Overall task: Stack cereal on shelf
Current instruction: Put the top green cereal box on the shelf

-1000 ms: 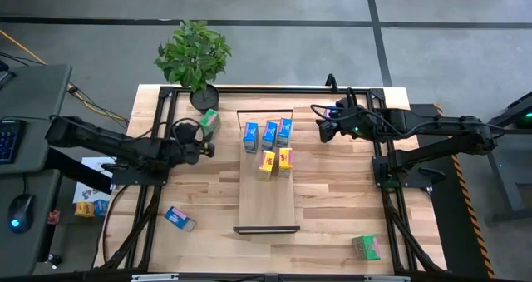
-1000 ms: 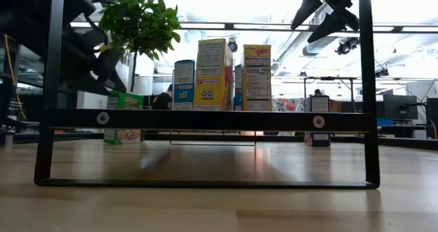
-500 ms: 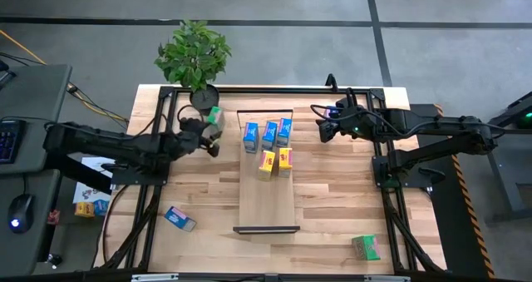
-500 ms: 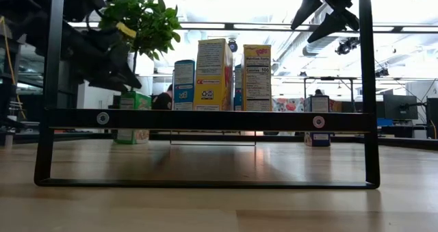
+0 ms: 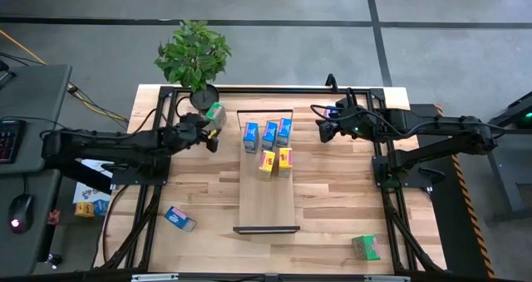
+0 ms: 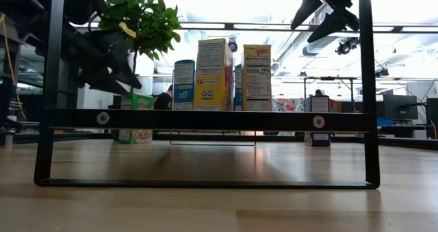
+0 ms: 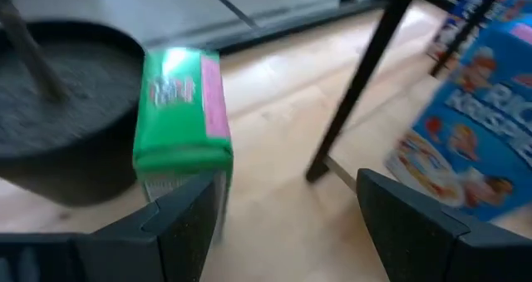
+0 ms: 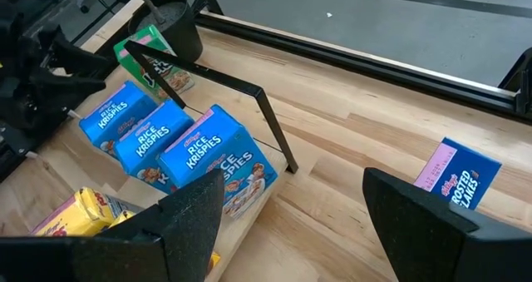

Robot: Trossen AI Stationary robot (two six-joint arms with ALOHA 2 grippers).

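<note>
The shelf [image 5: 266,203] lies at the table's middle. Three blue cereal boxes [image 5: 268,134] and two yellow ones [image 5: 275,161] stand on its far half. A green cereal box [image 7: 183,120] stands upright on the table beside the plant pot [image 7: 58,107], left of the shelf's far end. My left gripper [image 5: 208,138] is open at this box's near side; the box stands at one finger [image 7: 179,224], not between the two. My right gripper [image 5: 326,131] hangs open above the table, right of the shelf's far end. My left gripper comes at the green box level, from the table's left and near side. One fingertip [image 7: 191,207] overlaps the box's lower end [image 7: 179,178] in the wrist view; I cannot tell whether it touches. The box stands upright on the table.
More cereal lies on the table: a blue box [image 5: 179,219] near left, a green one [image 5: 365,247] near right, a blue one [image 8: 461,186] below my right gripper. The shelf's black bracket [image 8: 249,91] rises at its far end. Black frame rails run along the table's sides.
My left gripper has swung toward the table's far right, toward the shelf's far end, staying open. The green box has slid a little the same way, toward the pot, and still stands upright.
</note>
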